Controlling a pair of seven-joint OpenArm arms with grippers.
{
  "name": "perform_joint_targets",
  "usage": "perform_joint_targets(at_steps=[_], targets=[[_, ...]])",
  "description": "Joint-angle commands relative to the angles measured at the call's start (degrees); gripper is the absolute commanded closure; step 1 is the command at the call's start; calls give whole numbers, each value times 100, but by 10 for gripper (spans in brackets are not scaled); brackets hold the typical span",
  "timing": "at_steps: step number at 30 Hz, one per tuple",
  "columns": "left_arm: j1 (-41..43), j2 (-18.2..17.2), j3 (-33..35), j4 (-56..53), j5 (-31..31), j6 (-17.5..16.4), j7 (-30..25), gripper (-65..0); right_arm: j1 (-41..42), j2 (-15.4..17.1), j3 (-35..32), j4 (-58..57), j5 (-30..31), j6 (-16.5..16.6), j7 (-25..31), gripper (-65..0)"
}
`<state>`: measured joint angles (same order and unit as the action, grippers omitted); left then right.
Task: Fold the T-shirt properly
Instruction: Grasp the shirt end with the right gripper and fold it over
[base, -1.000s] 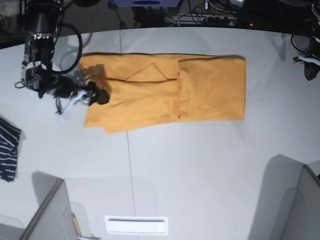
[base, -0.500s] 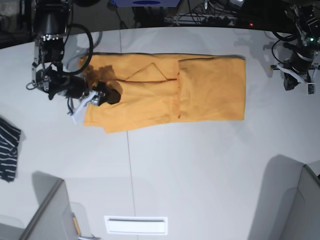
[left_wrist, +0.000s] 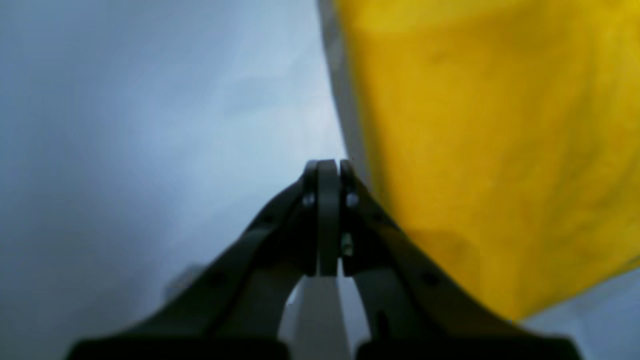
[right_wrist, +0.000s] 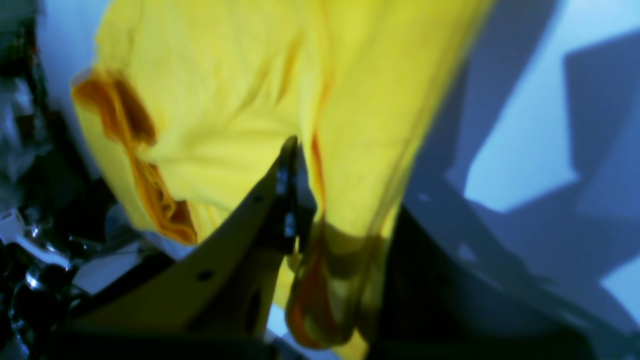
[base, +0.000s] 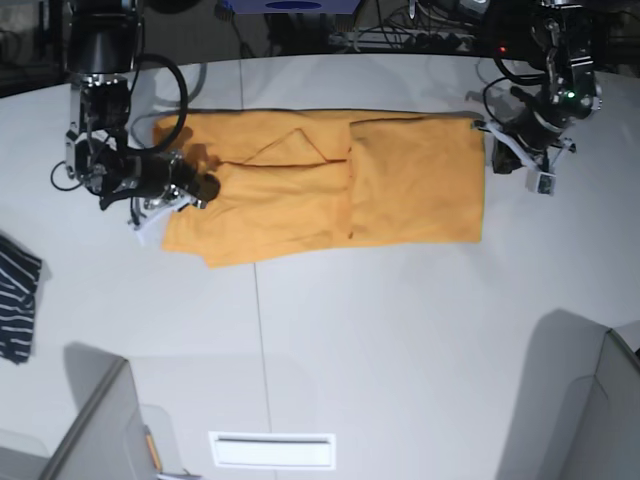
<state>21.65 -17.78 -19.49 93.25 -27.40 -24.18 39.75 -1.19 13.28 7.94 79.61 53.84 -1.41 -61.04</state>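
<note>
Pinching the T-shirt (base: 320, 190) with your right gripper (right_wrist: 300, 200), its jaws pressed on a bunched fold at the shirt's end.
You are keeping the shirt flat on the white table (base: 400, 330); your left gripper (left_wrist: 327, 172) is hovering pressed together, empty, beside the opposite edge.

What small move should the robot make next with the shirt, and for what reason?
Probably the left pincer should open and take the nearest corner of the T-shirt. The right pincer is already shut on cloth at the opposite end, while the left one is shut and empty, beside the shirt's edge. Both ends likely need holding before a fold.
</note>
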Motion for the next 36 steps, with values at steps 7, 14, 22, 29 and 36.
perform_joint_targets(at_steps=[7, 14, 22, 29, 36], targets=[[-323, 226, 502, 42, 397, -4, -85, 0, 53, -22, -113, 1168, -888, -470, 42, 0], [-613, 604, 1047, 42, 1056, -4, -58, 0, 53, -93, -1045, 2144, -1521, -1015, 42, 0], [-798, 684, 1039, 226, 1188, -4, 460, 0, 124, -101, -2074, 3006, -1556, -2026, 42, 0], [-692, 657, 1083, 578, 1197, -4, 469, 0, 370, -268, -2900, 3419, -1538, -2545, 42, 0], [-578, 648, 1083, 534, 1197, -4, 469, 0, 519, -831, -3348, 3445, -1556, -2545, 51, 0]])
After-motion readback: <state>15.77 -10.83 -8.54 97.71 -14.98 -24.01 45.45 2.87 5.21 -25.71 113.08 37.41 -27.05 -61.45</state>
